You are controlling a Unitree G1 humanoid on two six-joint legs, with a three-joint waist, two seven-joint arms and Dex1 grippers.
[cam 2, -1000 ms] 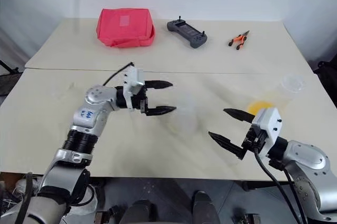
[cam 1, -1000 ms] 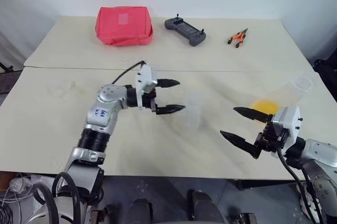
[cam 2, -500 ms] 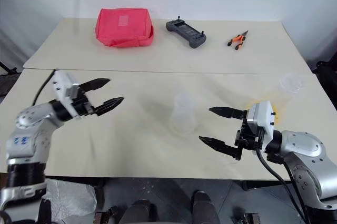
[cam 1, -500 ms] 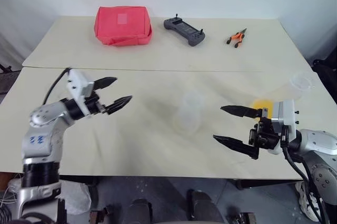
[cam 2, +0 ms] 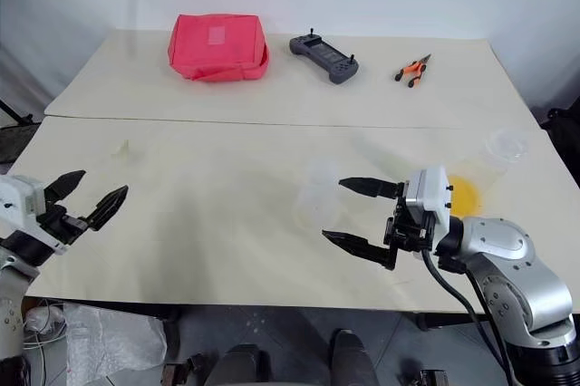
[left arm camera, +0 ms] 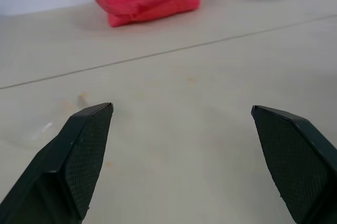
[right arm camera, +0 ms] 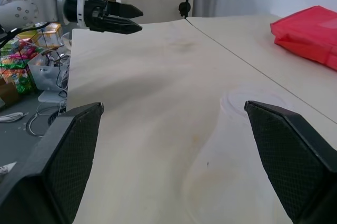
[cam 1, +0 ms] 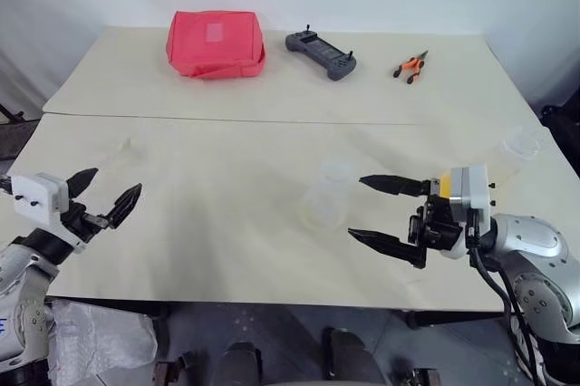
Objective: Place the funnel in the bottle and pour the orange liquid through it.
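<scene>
At your far left, the left gripper (cam 1: 106,200) is hovering over the near left edge of the table (cam 1: 208,214), its jaws standing wide apart and holding nothing, with the small clear funnel (cam 1: 127,149) lying on the table beyond it. Mid-table, the bottle (cam 1: 328,194) is standing upright, and just to its right your right gripper (cam 1: 377,211) is pointing at it, jaws spread and not touching it. The orange liquid (cam 2: 463,194) is sitting behind that gripper's body, near the right edge.
</scene>
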